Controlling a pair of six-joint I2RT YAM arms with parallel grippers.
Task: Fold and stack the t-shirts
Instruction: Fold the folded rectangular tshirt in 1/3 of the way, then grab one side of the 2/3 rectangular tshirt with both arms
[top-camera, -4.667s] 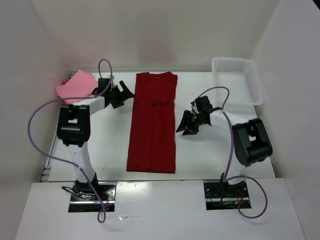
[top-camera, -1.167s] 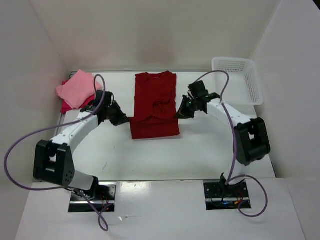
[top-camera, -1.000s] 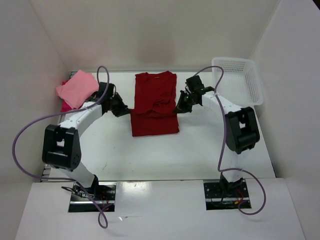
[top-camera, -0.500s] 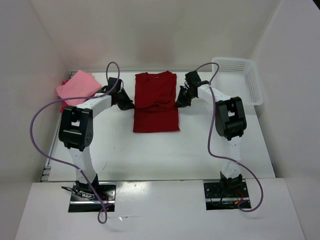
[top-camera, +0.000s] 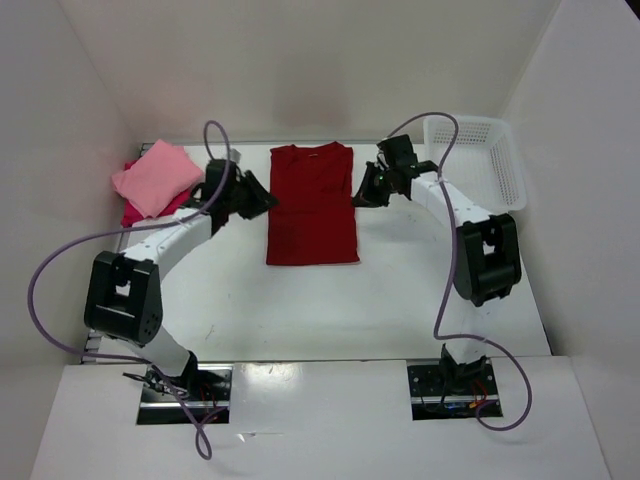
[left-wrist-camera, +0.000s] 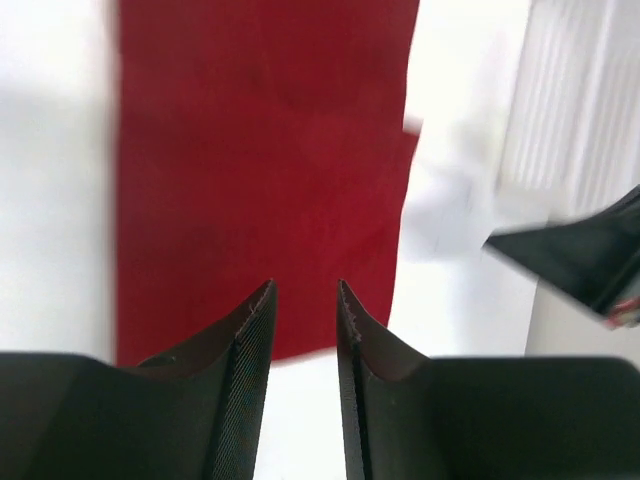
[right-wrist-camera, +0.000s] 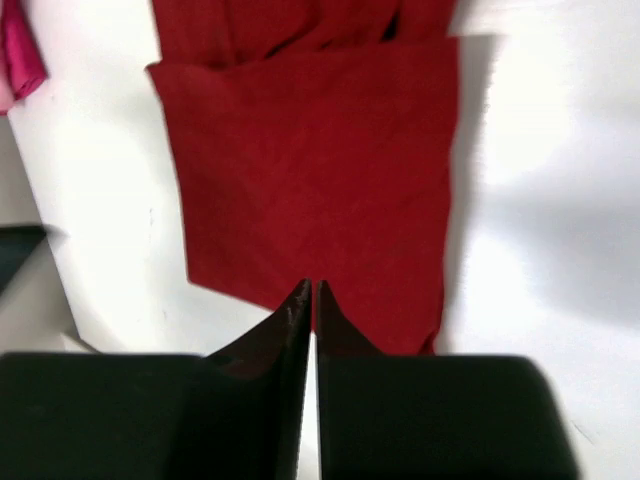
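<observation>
Near hem folded far: crimson shirt (top-camera: 312, 205) lies halved on desk (top-camera: 400, 290). I've let go. Left tool (top-camera: 266, 203) narrowly apart, right tool (top-camera: 361, 198) closed, both empty. Stacking remains, I judge.

I see a white plastic mesh basket (top-camera: 510, 178) on the table (top-camera: 400, 300), at its far right corner, upright | table top plain white | pale walls (top-camera: 300, 60) rise at the table's left, far and right edges
</observation>
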